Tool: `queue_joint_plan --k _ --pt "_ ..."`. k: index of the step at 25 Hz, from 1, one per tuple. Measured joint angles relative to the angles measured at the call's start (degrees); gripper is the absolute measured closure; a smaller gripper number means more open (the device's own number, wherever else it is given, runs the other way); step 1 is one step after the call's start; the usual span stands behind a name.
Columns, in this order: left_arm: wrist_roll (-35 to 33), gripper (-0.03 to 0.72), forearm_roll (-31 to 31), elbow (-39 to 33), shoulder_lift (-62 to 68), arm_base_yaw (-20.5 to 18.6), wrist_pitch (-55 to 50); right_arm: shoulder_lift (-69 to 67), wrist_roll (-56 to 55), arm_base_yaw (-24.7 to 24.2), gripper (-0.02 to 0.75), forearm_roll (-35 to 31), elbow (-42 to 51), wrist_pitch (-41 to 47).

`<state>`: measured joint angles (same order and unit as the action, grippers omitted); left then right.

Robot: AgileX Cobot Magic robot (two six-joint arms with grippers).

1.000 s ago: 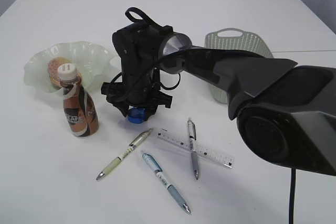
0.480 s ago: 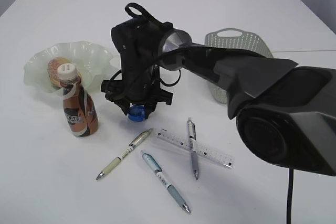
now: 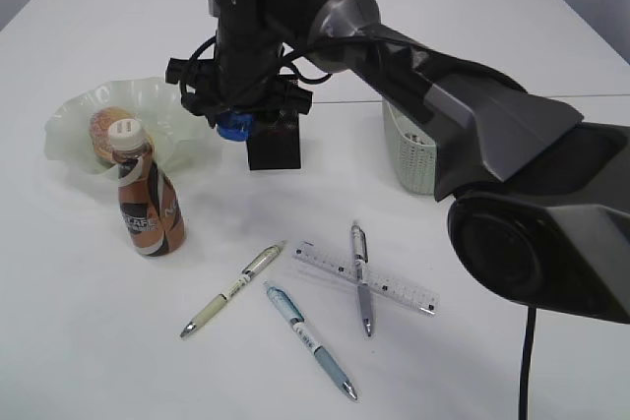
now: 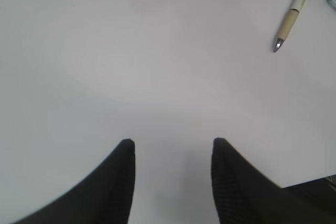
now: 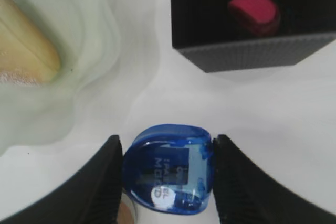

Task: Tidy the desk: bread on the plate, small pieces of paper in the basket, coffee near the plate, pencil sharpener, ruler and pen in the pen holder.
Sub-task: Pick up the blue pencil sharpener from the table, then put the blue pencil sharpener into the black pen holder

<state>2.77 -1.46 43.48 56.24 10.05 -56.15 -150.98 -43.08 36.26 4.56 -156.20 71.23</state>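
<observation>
Gripping blue pencil sharpener (image 5: 168,174), right gripper (image 5: 165,177) beside black pen holder (image 5: 252,24)

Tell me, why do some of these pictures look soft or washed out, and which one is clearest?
Exterior view: sharpest, with even light and faint shadows under the pens, though the near arm looms large. Right wrist view: the blue pencil sharpener between the right gripper fingers is fairly crisp, while the plate looks soft. Left wrist view: mostly bright, washed-out table, with the left gripper fingers dark.
</observation>
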Motion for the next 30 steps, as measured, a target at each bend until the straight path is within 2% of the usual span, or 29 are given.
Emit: queue_joint_plan --k 5,10,17,30 --pt "0.0 0.337 0.0 0.0 0.0 0.0 0.0 0.0 0.1 -0.6 0.379 3.5 -4.1 0.2" --pt "0.0 0.337 0.0 0.0 0.0 0.0 0.0 0.0 5.0 -1.0 0.379 3.9 -5.2 0.3" --pt "0.0 0.337 0.0 0.0 0.0 0.0 0.0 0.2 9.3 -3.7 0.379 -0.9 -5.2 0.6" --pt "0.0 0.338 -0.1 0.0 0.0 0.0 -0.6 3.6 26.6 -10.9 0.379 -10.4 -5.3 0.8"
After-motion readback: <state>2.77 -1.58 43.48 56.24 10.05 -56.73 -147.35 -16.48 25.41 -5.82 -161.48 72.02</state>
